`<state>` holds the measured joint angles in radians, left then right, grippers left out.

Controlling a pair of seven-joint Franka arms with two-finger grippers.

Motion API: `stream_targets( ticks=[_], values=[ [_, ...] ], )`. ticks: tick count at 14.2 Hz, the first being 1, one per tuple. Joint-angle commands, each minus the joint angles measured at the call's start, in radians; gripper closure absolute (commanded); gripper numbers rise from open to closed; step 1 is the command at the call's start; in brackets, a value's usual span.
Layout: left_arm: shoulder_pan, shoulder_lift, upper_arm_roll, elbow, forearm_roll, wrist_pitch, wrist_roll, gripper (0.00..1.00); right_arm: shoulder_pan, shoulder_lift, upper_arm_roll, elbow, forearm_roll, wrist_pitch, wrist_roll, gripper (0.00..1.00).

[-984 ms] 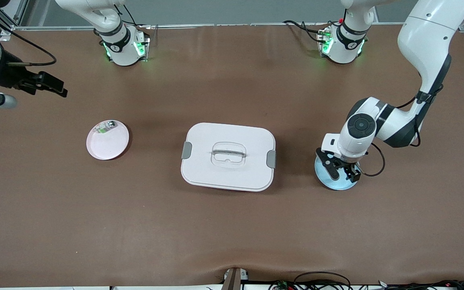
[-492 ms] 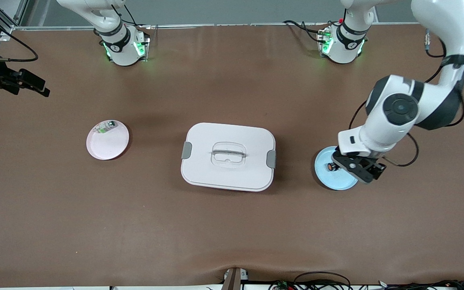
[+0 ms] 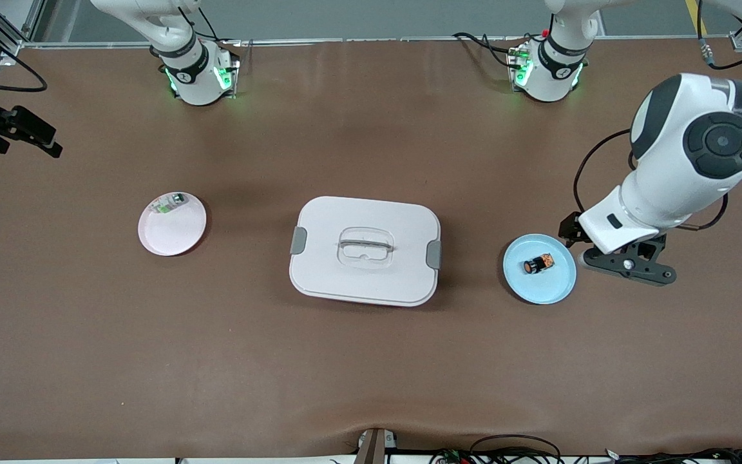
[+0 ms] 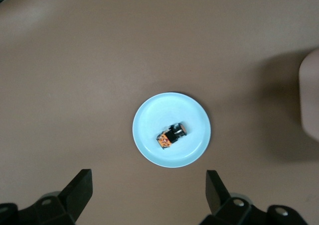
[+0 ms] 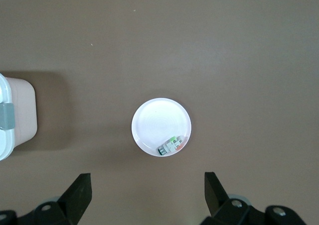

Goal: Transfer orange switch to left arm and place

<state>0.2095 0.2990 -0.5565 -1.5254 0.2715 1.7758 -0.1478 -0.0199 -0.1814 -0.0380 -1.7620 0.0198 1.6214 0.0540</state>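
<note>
The orange switch [image 3: 538,264] lies on its side in the blue plate [image 3: 558,287], just beside the left gripper [image 3: 628,265], which hangs over the table with jaws spread wide and empty. It looks light, hard and prone to roll, so I'd pinch across the black barrel. The box [image 3: 364,250] sits between the plates; the right gripper [image 3: 20,129] waits, also wide open, at its end of the table

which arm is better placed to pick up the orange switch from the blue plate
Left. The left gripper hangs open beside the blue plate holding the orange switch. The right gripper is at the right arm's end of the table, with the box between it and the switch.
</note>
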Motion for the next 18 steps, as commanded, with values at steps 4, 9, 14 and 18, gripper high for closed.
stream_targets(
  ticks=[4,9,14,18],
  values=[
    [0.03,-0.113,-0.005,0.037,-0.047,-0.099,-0.082,0.0,-0.02,0.045,0.012,0.119,-0.017,-0.003,-0.002,0.0],
    [-0.026,-0.233,0.183,0.05,-0.198,-0.229,-0.065,0.0,-0.019,0.059,0.013,0.121,-0.014,-0.003,0.003,0.0],
    [-0.209,-0.325,0.384,0.013,-0.229,-0.299,-0.065,0.0,-0.022,0.06,0.012,0.124,-0.015,-0.003,-0.008,0.0],
    [-0.228,-0.383,0.408,-0.044,-0.232,-0.306,-0.069,0.0,-0.017,0.062,0.013,0.124,-0.012,-0.002,-0.008,0.0]
  ],
)
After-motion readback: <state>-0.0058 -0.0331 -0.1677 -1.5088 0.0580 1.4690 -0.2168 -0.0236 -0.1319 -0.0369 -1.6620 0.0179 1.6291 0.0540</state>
